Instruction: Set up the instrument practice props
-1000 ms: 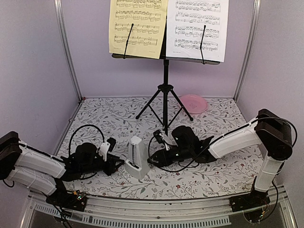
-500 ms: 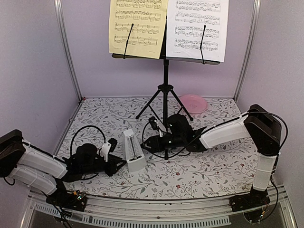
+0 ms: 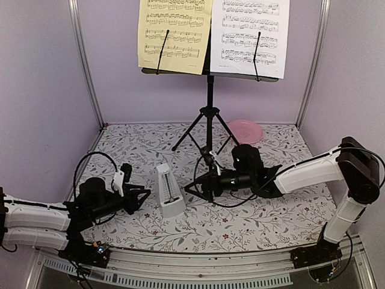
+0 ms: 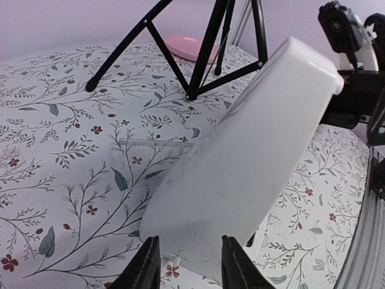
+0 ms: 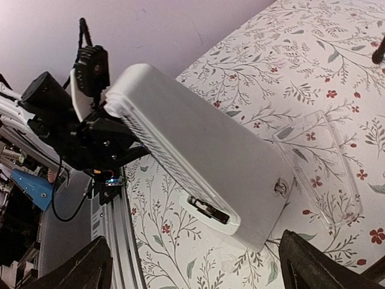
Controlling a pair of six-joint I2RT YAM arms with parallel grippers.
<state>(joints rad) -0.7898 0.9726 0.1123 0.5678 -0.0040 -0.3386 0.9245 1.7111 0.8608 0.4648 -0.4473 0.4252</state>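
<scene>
Standing upright on the table (image 3: 271, 217), the metronome (image 3: 168, 191) sits just in front of the legs of the music stand (image 3: 209, 114). Your right tool (image 3: 194, 188) is spread wide, clear of it. On your left tool (image 4: 191, 256), the fingers (image 4: 147, 268) are clear of it too.

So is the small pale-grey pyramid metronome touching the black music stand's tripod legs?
Apart: the top view shows bare flowered tabletop between the metronome and the tripod legs.

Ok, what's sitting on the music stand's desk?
On the music stand: a yellowish page at left and a white page at right, each held by a thin black wire. They cover the desk almost entirely; their tops run out of frame.
</scene>
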